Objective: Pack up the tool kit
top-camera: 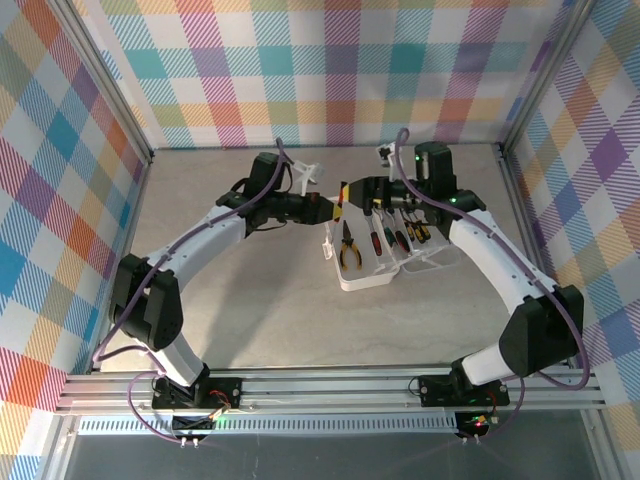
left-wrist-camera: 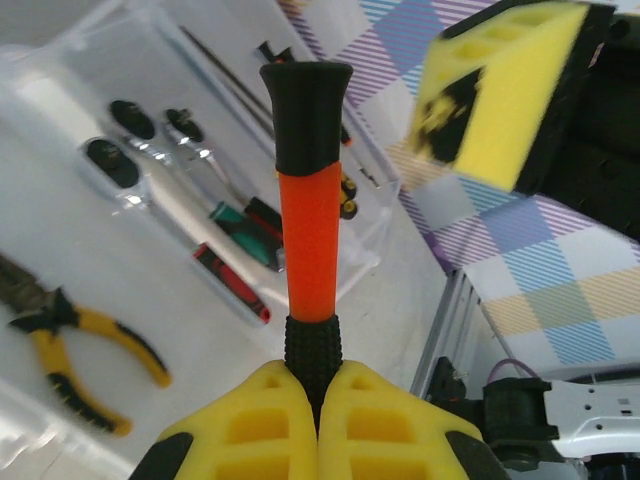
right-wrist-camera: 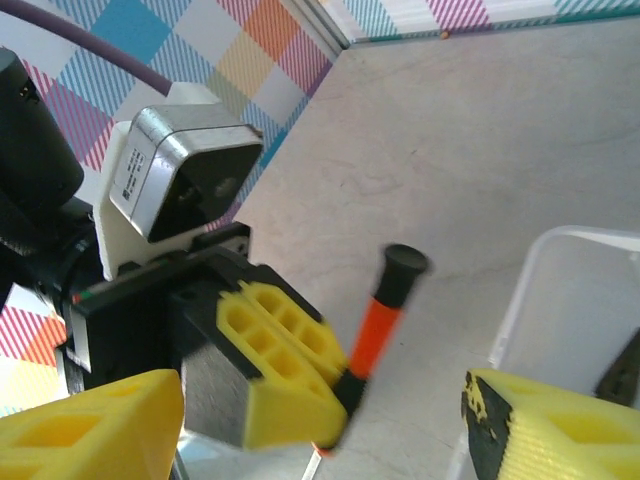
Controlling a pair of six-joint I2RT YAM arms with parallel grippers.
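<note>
Your left gripper (left-wrist-camera: 318, 390) is clamped on the ribbed black base of the screwdriver (left-wrist-camera: 310, 230). Its orange handle and black cap stick out past the pads. It hangs in the air above the table (top-camera: 250, 320), just left of the far end of the open case (top-camera: 350, 285).

To the right, your right gripper (top-camera: 356, 192) stands with its jaws wide apart and nothing in them. The handle lies just ahead of its pads and touches neither. This looks like a handover. To do it well, centre the orange section between the right pads, clear of the left ones. Close squarely across it, and make sure the right grip is firm before the left lets go.

The left wrist view shows what the top view blurs: the ratchets (left-wrist-camera: 135, 150), the red and green handles and the pliers (left-wrist-camera: 90, 340) already lying in the case. The right wrist view shows the handle still ahead of the open pads.
</note>
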